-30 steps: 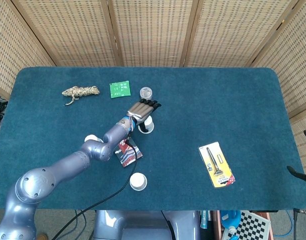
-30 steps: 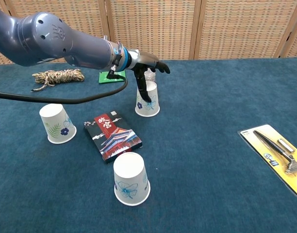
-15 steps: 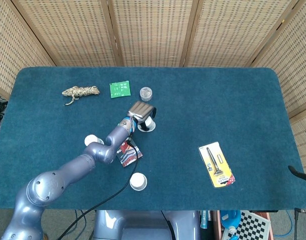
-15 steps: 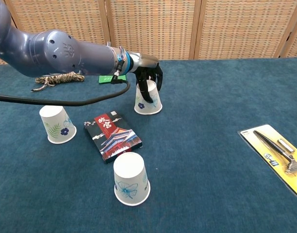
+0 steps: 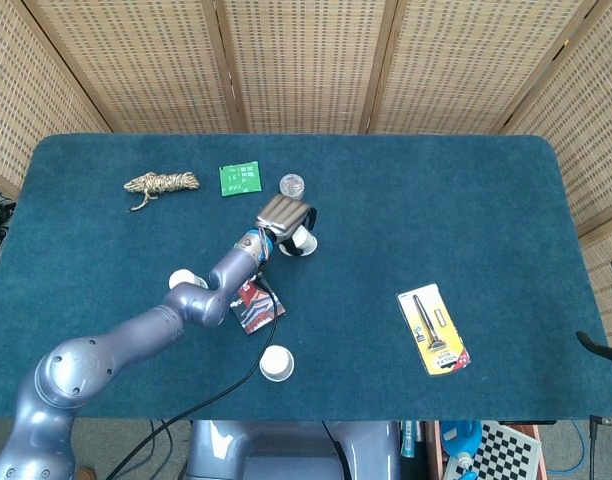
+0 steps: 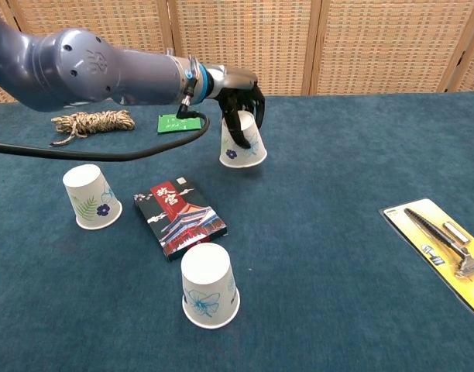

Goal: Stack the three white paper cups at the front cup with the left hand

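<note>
The left robot hand (image 6: 241, 108) wraps its fingers over the top of an upturned white cup (image 6: 243, 143) and holds it tilted, clear of the bench (image 6: 338, 232), seemingly so it can be carried to the stack. Nearer the robot, past a card pack (image 6: 180, 218), stands the front cup (image 6: 209, 285), the likely target, with the third cup (image 6: 91, 196) off to the hand's left. The right robot hand is partly in view at the right edge.

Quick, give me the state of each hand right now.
Left hand: holding a white paper cup, lifted off the table.
Right hand: open and empty, partly in view at the right edge.
</note>
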